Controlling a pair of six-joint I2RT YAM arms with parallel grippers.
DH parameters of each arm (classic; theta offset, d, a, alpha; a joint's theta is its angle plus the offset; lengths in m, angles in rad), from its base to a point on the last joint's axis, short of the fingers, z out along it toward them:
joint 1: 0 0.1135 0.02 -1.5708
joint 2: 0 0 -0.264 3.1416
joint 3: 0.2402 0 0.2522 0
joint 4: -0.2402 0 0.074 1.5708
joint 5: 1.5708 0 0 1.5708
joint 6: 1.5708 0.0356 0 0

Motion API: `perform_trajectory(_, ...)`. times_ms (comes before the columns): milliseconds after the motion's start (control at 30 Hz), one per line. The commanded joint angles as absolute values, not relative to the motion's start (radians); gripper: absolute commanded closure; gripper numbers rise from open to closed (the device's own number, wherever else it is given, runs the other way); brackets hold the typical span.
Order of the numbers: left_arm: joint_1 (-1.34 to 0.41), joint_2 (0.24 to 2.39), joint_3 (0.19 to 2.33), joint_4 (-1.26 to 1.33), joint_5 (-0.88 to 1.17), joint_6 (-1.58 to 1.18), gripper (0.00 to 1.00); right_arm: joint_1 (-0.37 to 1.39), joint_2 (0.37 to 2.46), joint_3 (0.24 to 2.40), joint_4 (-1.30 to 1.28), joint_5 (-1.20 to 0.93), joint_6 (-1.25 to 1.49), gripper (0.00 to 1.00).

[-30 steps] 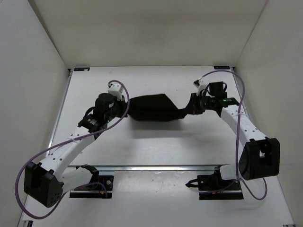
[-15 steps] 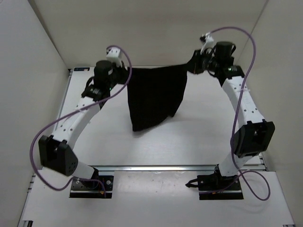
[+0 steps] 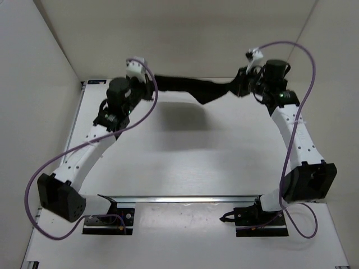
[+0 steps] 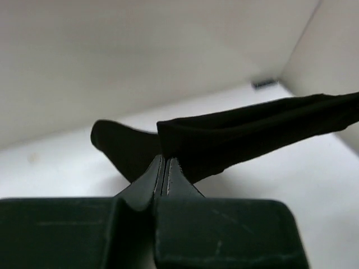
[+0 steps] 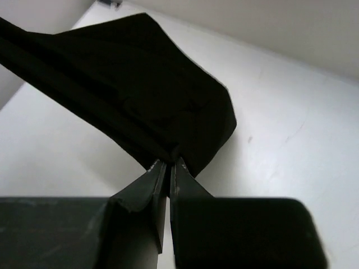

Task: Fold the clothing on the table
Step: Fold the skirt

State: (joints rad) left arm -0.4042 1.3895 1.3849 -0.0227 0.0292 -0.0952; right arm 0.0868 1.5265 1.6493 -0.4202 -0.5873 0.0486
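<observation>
The clothing (image 3: 193, 88) is hanging taut, left to right, above the far side of the table (image 3: 185, 162). The left gripper (image 3: 150, 83) and the right gripper (image 3: 234, 89) are each clamping one end of it.

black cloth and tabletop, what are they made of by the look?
Clothing: thin soft fabric, matte black; it drapes and creases while held up. Table: smooth matte white top, possibly laminate or painted board; the rail along its near edge looks like silver metal.

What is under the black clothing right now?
The clothing hangs stretched between the left tool and right tool, off the table. Under it: bare white surface and its shadow. It hides the table's far edge in the top view.
</observation>
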Motion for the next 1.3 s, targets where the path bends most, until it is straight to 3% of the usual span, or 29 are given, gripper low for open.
perform_trajectory(0,-0.443,1.214,1.115,-0.075,-0.05,-0.1,1.0,0.069,1.393,1.354,-0.414,-0.534,0.006,1.0)
perform_trajectory(167,-0.59,0.945,0.858,-0.305,-0.164,-0.193,1.0,0.191,1.185,1.066,-0.463,-0.512,0.063,1.0)
perform_trajectory(400,-0.459,0.934,0.615,-0.262,-0.037,-0.307,1.0,0.232,1.258,0.853,-0.324,-0.607,0.17,1.0)
perform_trajectory(567,-0.454,1.041,0.594,-0.294,-0.097,-0.368,1.0,0.247,1.431,0.896,-0.221,-0.638,0.178,1.0)
perform_trajectory(767,-0.489,1.006,0.563,-0.36,-0.123,-0.439,1.0,0.302,1.658,1.02,-0.259,-0.683,0.152,1.0)
perform_trajectory(1267,-0.422,1.054,0.48,-0.382,-0.164,-0.54,1.0,0.273,1.778,1.08,-0.213,-0.683,0.144,0.98)
